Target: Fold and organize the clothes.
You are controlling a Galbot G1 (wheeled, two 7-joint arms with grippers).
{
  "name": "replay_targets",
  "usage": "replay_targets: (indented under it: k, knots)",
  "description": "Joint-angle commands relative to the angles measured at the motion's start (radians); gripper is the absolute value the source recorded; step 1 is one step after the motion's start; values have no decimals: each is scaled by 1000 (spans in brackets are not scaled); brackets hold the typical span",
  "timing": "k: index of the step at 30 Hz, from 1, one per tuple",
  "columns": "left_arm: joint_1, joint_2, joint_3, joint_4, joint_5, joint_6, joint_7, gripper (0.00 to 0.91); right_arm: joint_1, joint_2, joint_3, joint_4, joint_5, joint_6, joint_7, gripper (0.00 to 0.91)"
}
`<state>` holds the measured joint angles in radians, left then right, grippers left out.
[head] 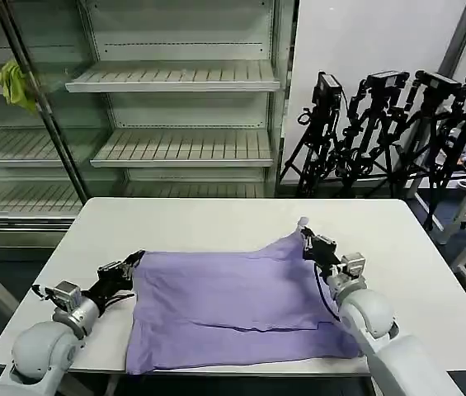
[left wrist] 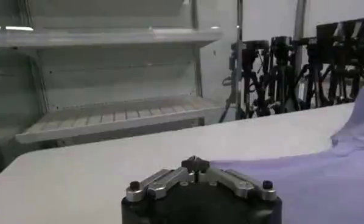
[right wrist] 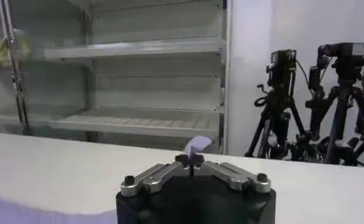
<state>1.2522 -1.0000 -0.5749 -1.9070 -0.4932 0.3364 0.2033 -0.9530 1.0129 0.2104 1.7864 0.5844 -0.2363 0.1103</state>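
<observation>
Head view: one lavender T-shirt [head: 233, 301] on one worktop [head: 216, 219]; right gripper [head: 307, 237] fingers pinch its far corner; left gripper [head: 136, 258] fingers pinch its far-left corner.

Both arms reach forward, low and spread apart. The left gripper [head: 136, 259] is closed. The right gripper [head: 303, 233], raised slightly, is closed too.
</observation>
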Motion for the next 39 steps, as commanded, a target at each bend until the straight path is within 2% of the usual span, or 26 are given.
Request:
replay_targets:
  k: [1,7,14,20,39]
  knots:
    - [86,3,-31,-114,-8,3,-4,0,-99,-44,42,111,8,2,1,0]
    - [164,17,-77,-169,-17,6,-3,0,-162,-103,93,180,30,5,10,0]
    - [261,38,-143,-230,-24,10,1,0,-204,-184,139,279,69,-9,58,0]
    - [318,29,-163,-266,-19,12,-1,0,-262,-248,174,327,88,-32,74,0]
    - [470,7,-178,-301,55,8,7,10,-481,-269,170,362,-36,-33,73,0]
